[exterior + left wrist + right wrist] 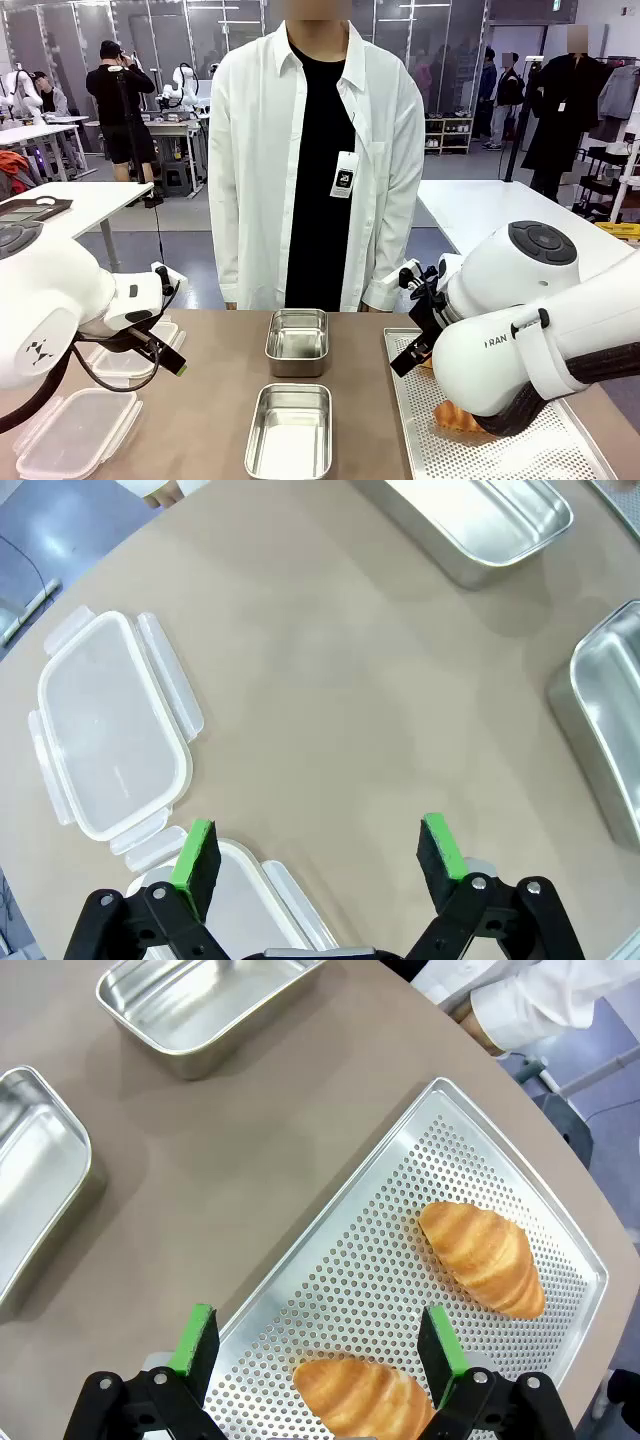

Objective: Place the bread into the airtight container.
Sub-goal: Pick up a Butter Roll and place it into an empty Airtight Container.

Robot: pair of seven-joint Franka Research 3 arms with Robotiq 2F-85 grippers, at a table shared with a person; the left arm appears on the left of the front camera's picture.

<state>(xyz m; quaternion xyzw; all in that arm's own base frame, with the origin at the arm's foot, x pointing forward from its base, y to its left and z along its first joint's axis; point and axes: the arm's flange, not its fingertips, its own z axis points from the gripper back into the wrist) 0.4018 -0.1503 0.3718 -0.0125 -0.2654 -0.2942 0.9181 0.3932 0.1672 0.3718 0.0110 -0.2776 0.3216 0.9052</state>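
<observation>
Two golden croissant-shaped breads lie on a perforated metal tray (350, 1250): one bread (485, 1257) toward the far side, the other bread (362, 1398) right under my right gripper (318, 1345). That gripper hangs open above it, holding nothing. In the front view part of one bread (455, 415) peeks out below the right arm. Two open steel containers stand mid-table, the far container (297, 340) and the near container (290, 432), both empty. My left gripper (318, 850) is open over bare tabletop, also holding nothing.
Two clear plastic clip lids lie at the table's left, one lid (112, 742) flat and another lid (240, 905) under my left fingers. A person in a white shirt (320, 150) stands at the far edge, a sleeve (520, 1005) near the tray's corner.
</observation>
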